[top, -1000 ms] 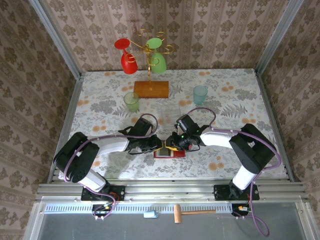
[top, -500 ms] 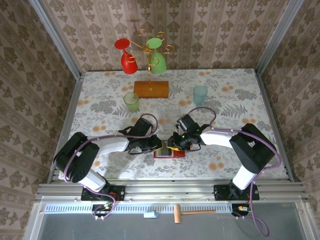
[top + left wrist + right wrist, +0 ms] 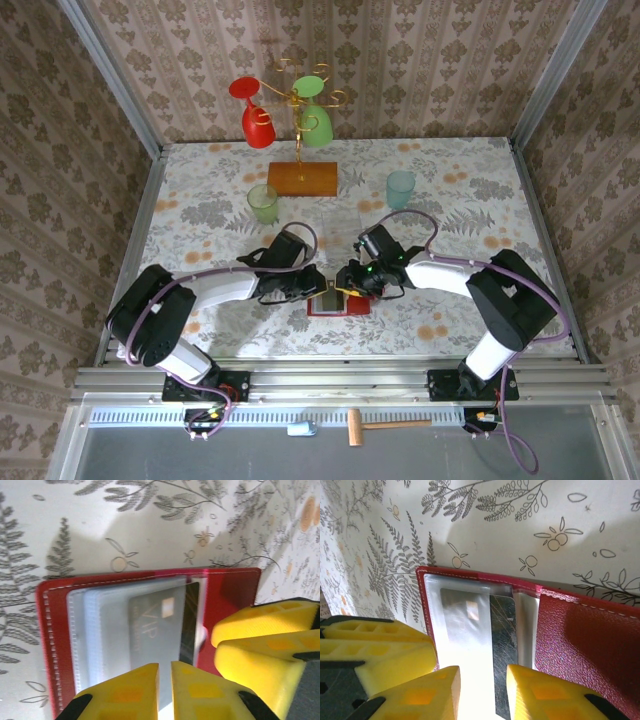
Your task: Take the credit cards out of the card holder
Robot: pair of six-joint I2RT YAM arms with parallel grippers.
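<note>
**Both grippers at the open card holder, cards in their pockets**

The left gripper (image 3: 165,682) hung over the near edge of the greyish inner pockets. Its yellow fingers (image 3: 125,690) were almost together with only a thin slit between them, and I could not tell whether anything was pinched. The small red folding leather card holder (image 3: 227,592) lay open and flat on the floral-print table (image 3: 200,180), near the front edge between the two arms. A thin grey rectangular plastic VIP card (image 3: 150,630) sat in a clear sleeve, and a dark card (image 3: 501,630) was tucked just beside it. The right gripper (image 3: 483,690) stood with its jaws apart — astride the dark card's near end, not clamped on it.
</note>
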